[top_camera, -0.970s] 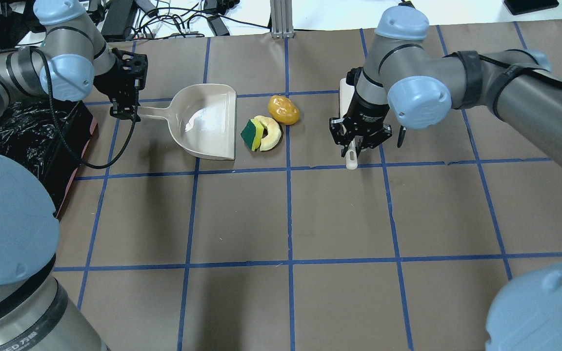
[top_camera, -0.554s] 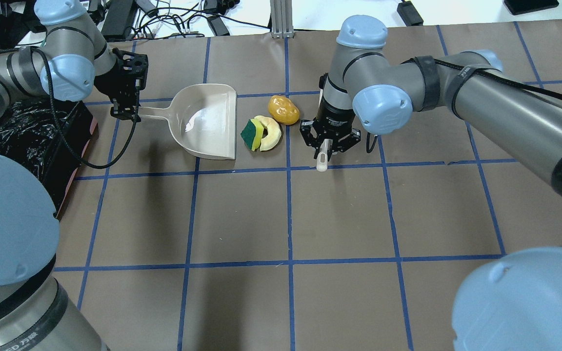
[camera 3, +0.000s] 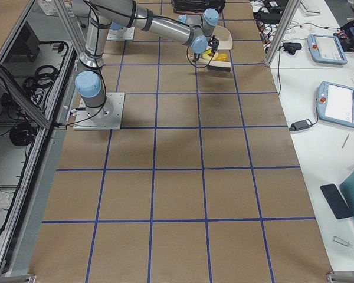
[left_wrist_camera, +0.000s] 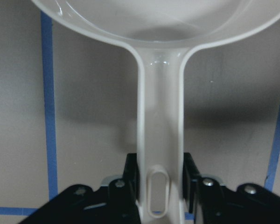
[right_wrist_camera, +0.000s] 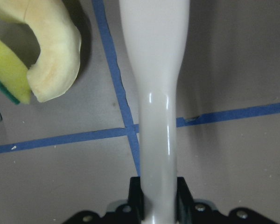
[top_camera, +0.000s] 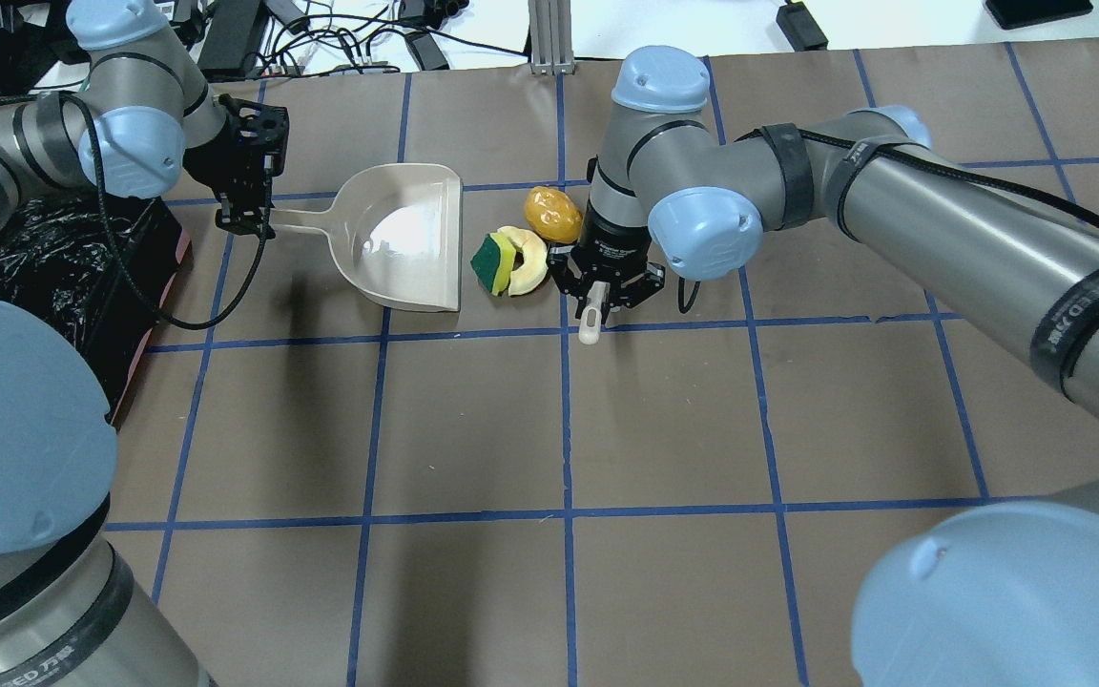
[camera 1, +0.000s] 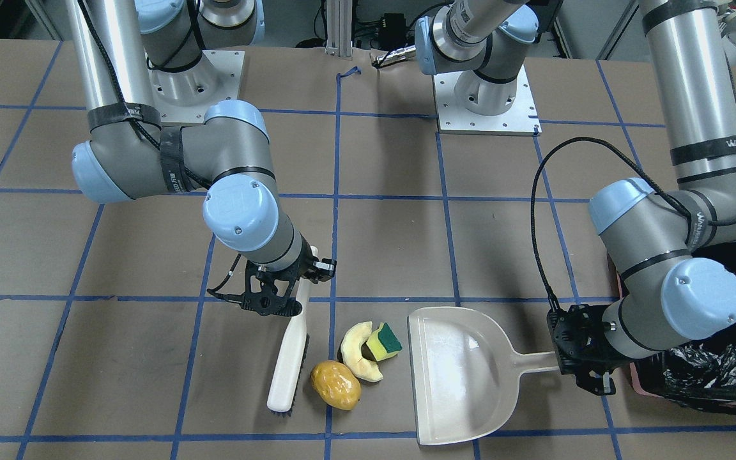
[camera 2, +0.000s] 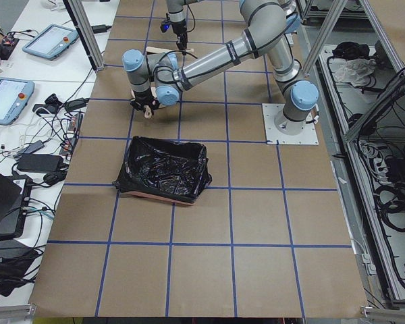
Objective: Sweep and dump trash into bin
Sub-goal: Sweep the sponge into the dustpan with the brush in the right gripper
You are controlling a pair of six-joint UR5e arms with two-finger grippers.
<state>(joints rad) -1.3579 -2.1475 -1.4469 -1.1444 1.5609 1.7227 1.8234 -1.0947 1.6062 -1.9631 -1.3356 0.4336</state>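
Trash (top_camera: 528, 277) lies between dustpan and brush. From the left: the bin (top_camera: 34, 277) waits beside our left gripper (top_camera: 244, 227), clamped on the handle of the dustpan (top_camera: 411, 239). Next come the sponge piece (top_camera: 487, 260), the cream wedge (top_camera: 538, 250) and the potato-like lump (top_camera: 554, 215), just beside the brush (camera 1: 290, 358), which our right gripper (top_camera: 604, 298) squeezes firmly. We want bristles flat, one level push towards the pan, and its lip pinned down.

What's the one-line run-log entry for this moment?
left gripper: shut on dustpan | right gripper: shut on brush | brush: beside trash | trash: outside dustpan
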